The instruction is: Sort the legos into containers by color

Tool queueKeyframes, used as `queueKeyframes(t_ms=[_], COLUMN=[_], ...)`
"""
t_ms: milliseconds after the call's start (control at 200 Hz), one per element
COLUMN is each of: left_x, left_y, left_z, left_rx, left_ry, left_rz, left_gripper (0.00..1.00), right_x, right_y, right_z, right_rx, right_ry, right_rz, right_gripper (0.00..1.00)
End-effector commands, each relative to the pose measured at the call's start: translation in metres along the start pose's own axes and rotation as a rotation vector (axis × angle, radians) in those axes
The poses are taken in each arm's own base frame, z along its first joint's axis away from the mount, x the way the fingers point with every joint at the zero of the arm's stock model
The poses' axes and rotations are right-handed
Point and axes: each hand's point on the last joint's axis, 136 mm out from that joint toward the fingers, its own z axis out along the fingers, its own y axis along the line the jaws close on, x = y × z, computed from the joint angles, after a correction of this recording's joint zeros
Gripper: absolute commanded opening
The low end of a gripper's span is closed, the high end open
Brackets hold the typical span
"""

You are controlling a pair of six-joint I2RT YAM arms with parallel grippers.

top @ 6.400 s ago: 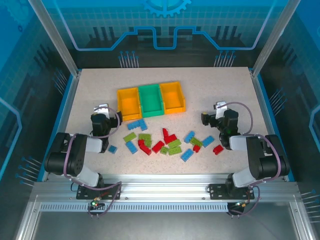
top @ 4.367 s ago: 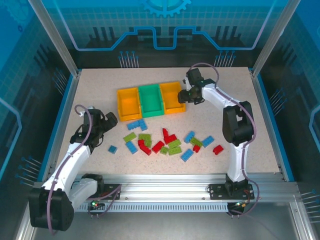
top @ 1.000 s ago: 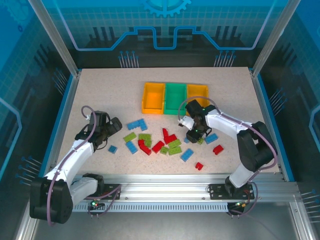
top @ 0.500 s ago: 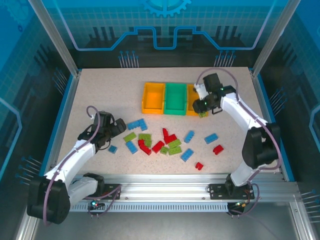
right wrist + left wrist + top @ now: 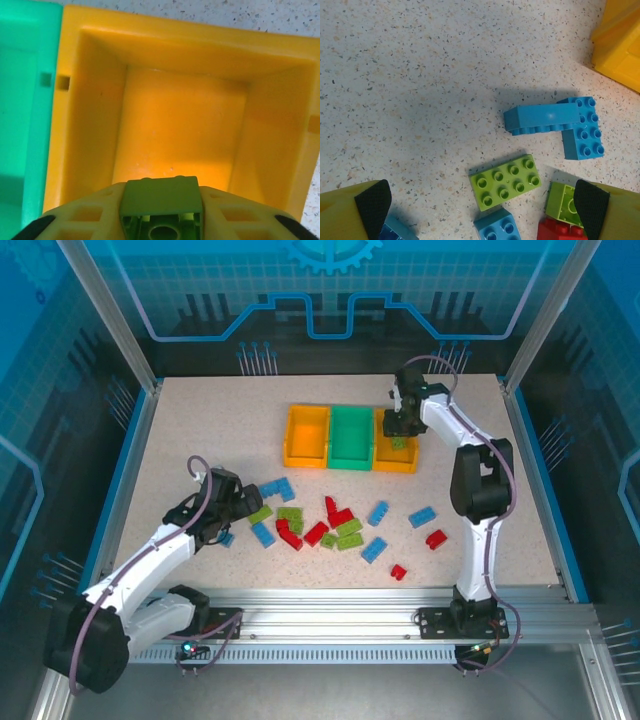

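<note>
Light green brick [image 5: 161, 199] gripped between the right fingers [image 5: 75, 220], hanging above the right-hand orange-yellow bin [image 5: 175, 30], seemingly close to its middle. Released here, it should drop into the bin. Left fingers [image 5: 370, 205] spread wide open over loose bricks [image 5: 505, 181], well apart from that bin.

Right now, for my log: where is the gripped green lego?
In the right wrist view, the green lego sits in the right gripper over the right-end yellow bin.

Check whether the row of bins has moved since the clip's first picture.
Yes. The row of bins has slid right, nearer the right edge of the table.
</note>
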Motion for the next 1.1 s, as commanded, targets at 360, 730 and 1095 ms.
queueKeyframes(t_ms=[360,730,1095], left_x=[-0.006,0.118,0.24], left_y=[-0.023,-0.219,-0.271], left_z=[-0.017,-0.095,-0.105], left_rx=[0.011,0.708,0.973], left_ry=[-0.033,0.025,0.264], left_rz=[0.117,0.978,1.669], left_gripper=[0.99,0.99,0.89], right_x=[0.026,0.146,0.194], right_y=[0.006,-0.052,-0.111], right_z=[-0.07,-0.106,-0.114], right_rx=[-0.026,-0.073,-0.062], right_ry=[-0.046,-0.031,0.004], right_rz=[0.019,0.163,0.466], right_gripper=[0.85,0.92,0.92])
